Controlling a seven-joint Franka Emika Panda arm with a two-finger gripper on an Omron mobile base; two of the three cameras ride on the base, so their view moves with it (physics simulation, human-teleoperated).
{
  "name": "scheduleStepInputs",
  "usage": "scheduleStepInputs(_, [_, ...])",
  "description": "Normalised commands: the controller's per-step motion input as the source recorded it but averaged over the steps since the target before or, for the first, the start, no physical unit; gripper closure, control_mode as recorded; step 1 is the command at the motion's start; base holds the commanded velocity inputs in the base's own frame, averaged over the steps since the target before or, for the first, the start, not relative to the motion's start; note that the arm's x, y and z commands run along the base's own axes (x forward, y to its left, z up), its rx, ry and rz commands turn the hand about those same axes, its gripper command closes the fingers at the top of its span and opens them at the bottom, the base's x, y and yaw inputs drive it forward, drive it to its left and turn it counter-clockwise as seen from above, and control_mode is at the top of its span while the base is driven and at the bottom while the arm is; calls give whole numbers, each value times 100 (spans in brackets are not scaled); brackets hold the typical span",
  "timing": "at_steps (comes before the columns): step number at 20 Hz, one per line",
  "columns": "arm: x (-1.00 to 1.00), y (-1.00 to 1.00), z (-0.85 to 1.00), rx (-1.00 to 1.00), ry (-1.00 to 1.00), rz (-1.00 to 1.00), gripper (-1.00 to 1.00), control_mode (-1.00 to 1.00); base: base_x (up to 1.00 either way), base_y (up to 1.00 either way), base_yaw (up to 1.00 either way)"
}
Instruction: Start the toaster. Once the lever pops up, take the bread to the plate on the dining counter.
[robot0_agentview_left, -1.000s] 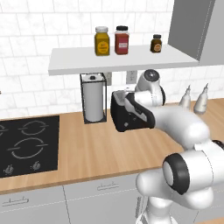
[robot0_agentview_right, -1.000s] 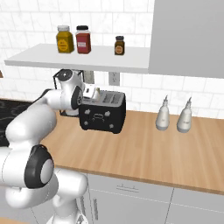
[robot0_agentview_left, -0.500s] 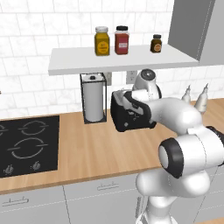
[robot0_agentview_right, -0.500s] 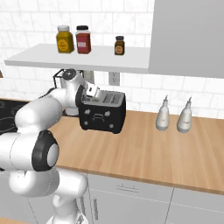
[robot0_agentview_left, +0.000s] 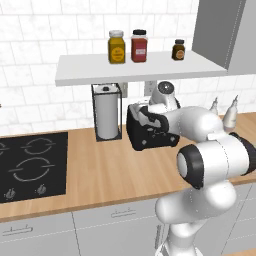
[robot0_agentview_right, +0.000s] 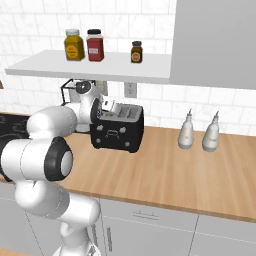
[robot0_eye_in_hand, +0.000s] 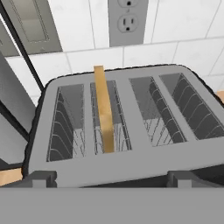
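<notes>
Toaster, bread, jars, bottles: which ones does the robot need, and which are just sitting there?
Needed:
toaster
bread, standing in a toaster slot
open gripper, just above the toaster

Just sitting there:
three jars on the shelf
two bottles
paper towel roll
stove

No text, brand, number or sign can be read. The labels on the three jars on the shelf, the yellow jar (robot0_agentview_left: 116, 48), the red jar (robot0_agentview_left: 139, 46) and the small dark jar (robot0_agentview_left: 178, 50), are too small and blurred to make out. The silver front controls of the toaster (robot0_agentview_right: 118, 133) carry no legible marking.
</notes>
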Motion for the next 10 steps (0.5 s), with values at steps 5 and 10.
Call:
scheduleStepInputs(5, [24,0,-11,0,-4,0,-100,-100,0,0,0])
scheduleStepInputs(10, [16,0,-9,0,-7,0,-100,-100,0,0,0])
